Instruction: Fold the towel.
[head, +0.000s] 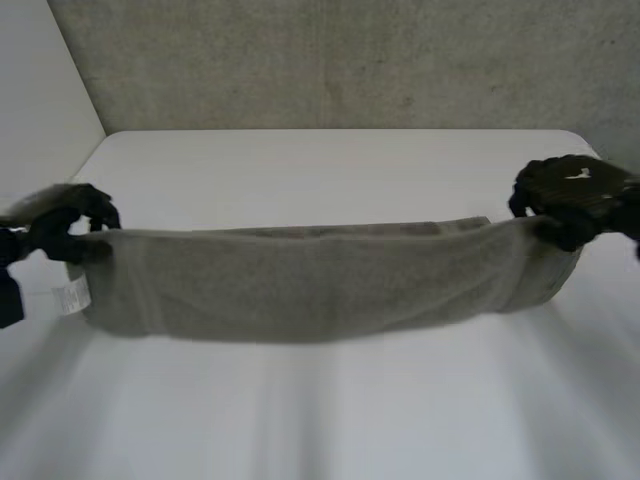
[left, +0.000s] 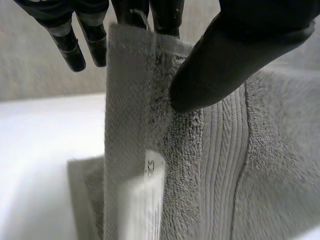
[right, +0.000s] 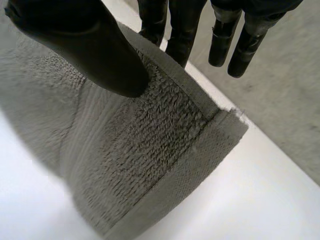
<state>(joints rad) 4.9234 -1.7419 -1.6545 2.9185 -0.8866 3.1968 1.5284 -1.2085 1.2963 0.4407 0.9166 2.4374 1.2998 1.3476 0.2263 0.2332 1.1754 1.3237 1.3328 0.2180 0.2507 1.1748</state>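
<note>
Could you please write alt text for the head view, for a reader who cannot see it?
A grey towel hangs stretched between the robot's two black hands over a white table; the left hand grips one end, the right hand the other. A white label shows near the left hand.

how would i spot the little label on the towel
A grey towel hangs stretched over the white table. Go to the end the left hand pinches; the label sits just below. It is the only small white patch on the grey cloth.
</note>
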